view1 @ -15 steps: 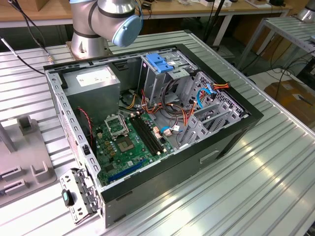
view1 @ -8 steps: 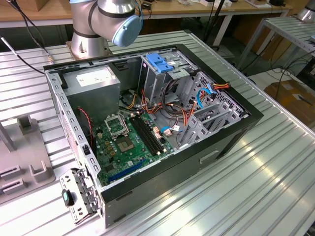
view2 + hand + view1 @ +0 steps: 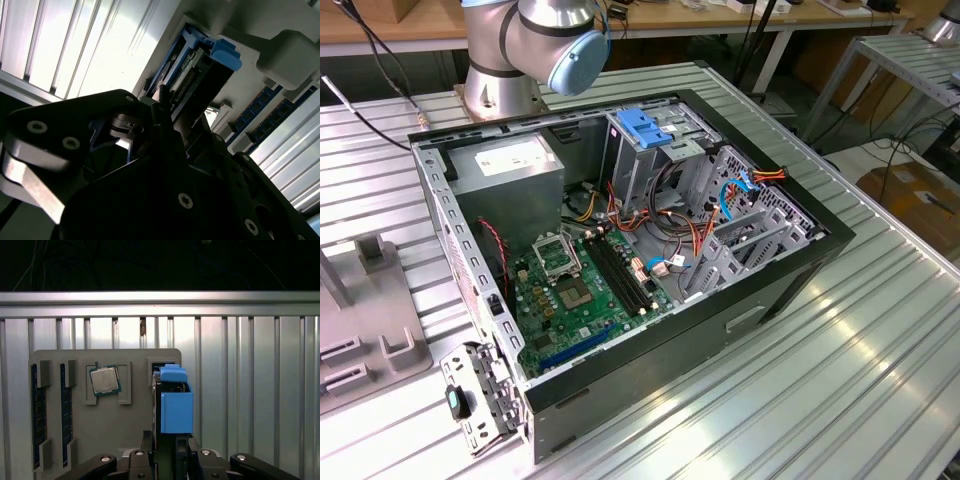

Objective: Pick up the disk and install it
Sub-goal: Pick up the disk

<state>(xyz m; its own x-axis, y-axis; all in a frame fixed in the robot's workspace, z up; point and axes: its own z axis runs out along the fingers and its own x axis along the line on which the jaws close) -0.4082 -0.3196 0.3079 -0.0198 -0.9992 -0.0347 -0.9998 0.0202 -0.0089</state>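
Looking over the bench first: ribbed aluminium table point(image 3: 880, 330) with an open PC case point(image 3: 790, 285) lying on its side, motherboard point(image 3: 580, 290) and a mess of cables on show. Wooden desks point(image 3: 720, 15) along the back, cardboard box point(image 3: 920, 195) down on the floor at the exterior view's right.

Arm-wise, base and shoulder of the arm point(image 3: 535, 40) sat on the table behind the case. Over in the first wrist view, pointing straight down at a grey parts tray point(image 3: 135, 420) holding RAM sticks point(image 3: 35, 415) and a CPU point(image 3: 104, 379).

Gripper point(image 3: 169, 442) clamped on the disk point(image 3: 172, 390), dark fingers point(image 3: 161, 102) snug against its sides. Standing on edge over the tray's end slot, blue side rail point(image 3: 176, 415) facing the camera. Can't tell whether fully out of that slot or not. Connector pins point(image 3: 187, 82) along the end face in the second wrist view.
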